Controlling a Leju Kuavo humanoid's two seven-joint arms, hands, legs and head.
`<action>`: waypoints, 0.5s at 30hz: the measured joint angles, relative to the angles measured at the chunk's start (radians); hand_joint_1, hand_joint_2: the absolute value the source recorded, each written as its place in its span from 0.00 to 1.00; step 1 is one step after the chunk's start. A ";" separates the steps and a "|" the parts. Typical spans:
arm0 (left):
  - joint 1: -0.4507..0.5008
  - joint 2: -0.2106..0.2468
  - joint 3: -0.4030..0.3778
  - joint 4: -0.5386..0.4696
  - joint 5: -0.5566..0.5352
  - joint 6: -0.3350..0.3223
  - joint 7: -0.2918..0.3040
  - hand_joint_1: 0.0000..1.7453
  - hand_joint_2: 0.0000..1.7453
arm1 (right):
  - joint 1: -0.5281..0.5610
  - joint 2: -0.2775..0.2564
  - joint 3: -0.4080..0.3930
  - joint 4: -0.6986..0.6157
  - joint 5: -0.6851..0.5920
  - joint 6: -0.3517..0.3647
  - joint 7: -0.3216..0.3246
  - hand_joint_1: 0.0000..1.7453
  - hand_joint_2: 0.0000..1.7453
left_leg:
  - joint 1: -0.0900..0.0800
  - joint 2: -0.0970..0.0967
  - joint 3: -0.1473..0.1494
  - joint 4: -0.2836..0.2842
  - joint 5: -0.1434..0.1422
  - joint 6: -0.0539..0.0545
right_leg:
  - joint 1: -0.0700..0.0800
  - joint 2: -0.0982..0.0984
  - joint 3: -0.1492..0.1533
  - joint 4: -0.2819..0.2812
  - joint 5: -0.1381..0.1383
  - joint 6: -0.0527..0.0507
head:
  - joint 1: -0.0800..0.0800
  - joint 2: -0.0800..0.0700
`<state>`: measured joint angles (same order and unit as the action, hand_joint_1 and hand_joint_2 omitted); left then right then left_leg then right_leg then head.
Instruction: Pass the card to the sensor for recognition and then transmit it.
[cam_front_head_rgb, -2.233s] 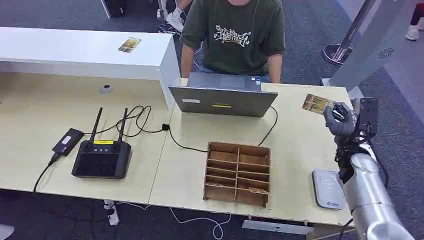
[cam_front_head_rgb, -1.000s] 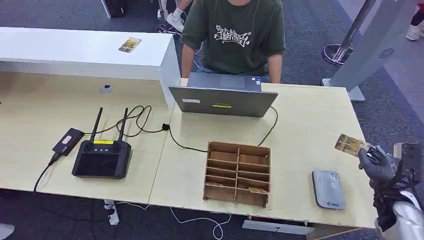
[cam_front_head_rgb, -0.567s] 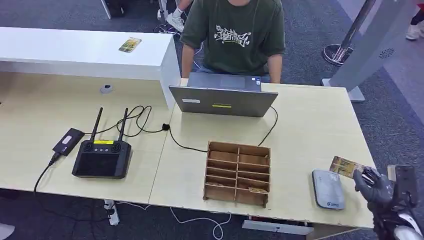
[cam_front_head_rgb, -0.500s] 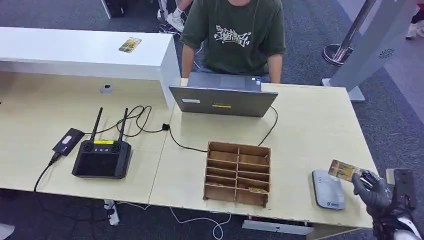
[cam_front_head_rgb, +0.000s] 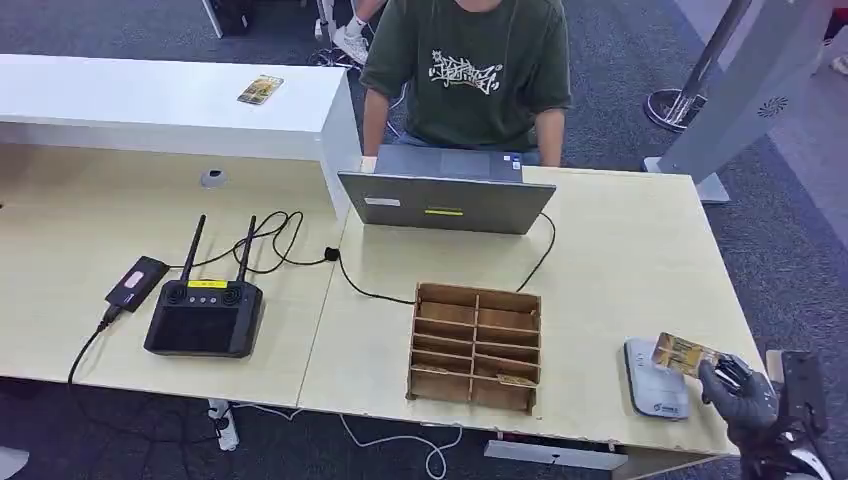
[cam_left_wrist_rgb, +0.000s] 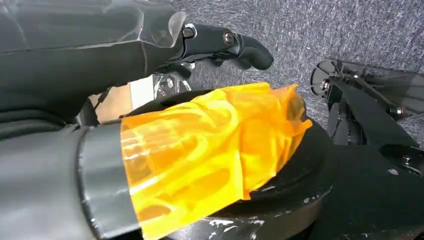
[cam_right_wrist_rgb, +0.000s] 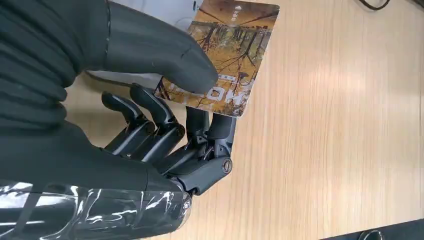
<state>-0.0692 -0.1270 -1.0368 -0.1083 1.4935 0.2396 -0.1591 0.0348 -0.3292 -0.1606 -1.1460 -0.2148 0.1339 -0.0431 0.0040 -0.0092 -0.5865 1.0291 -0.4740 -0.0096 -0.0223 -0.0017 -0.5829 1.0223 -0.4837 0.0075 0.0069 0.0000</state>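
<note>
The card (cam_front_head_rgb: 682, 355), printed with a brown forest picture, is pinched between the thumb and fingers of my right hand (cam_front_head_rgb: 742, 397) at the table's near right corner. It hangs tilted over the right part of the grey sensor pad (cam_front_head_rgb: 652, 385), which lies flat on the table. In the right wrist view the thumb presses on the card (cam_right_wrist_rgb: 227, 55) from above, with the fingers (cam_right_wrist_rgb: 165, 130) under it and the pale sensor (cam_right_wrist_rgb: 167, 7) behind. My left hand (cam_left_wrist_rgb: 227, 42) hangs over the carpet with a finger stretched out and nothing in it.
A wooden compartment box (cam_front_head_rgb: 476, 345) stands left of the sensor. A laptop (cam_front_head_rgb: 445, 200) with a person (cam_front_head_rgb: 465, 70) behind it is at the back. A black antenna controller (cam_front_head_rgb: 205, 315) and cables lie at left. Another card (cam_front_head_rgb: 259, 89) rests on the white counter.
My right hand has brought the card from the table's far right edge toward me and down; the card now hangs over the sensor pad.
</note>
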 joint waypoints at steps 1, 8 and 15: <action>0.000 0.000 0.000 0.000 0.000 0.000 0.000 0.00 0.00 | 0.000 0.000 0.000 0.000 0.000 0.001 0.000 1.00 1.00 | 0.000 0.000 0.000 0.000 0.000 0.000 | 0.000 0.000 0.000 0.000 0.000 0.000 | 0.000 0.000; 0.000 0.000 0.000 0.000 0.000 0.000 0.000 0.00 0.00 | -0.015 0.001 0.002 0.008 0.016 0.010 0.005 1.00 1.00 | 0.000 0.000 0.000 0.000 0.000 0.000 | 0.000 0.000 0.000 0.000 0.000 0.000 | 0.000 0.000; 0.000 0.002 0.000 0.000 0.000 -0.006 0.000 0.00 0.00 | -0.061 -0.067 0.008 0.011 -0.005 0.041 0.031 1.00 1.00 | -0.001 0.000 0.000 0.000 0.000 0.001 | -0.001 0.000 0.000 0.000 0.000 0.000 | 0.000 0.000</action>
<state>-0.0691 -0.1255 -1.0365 -0.1083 1.4931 0.2331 -0.1587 -0.0262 -0.3963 -0.1522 -1.1349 -0.2193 0.1751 -0.0122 0.0032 -0.0091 -0.5864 1.0292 -0.4737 -0.0091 -0.0230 -0.0021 -0.5826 1.0222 -0.4836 0.0076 0.0069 0.0000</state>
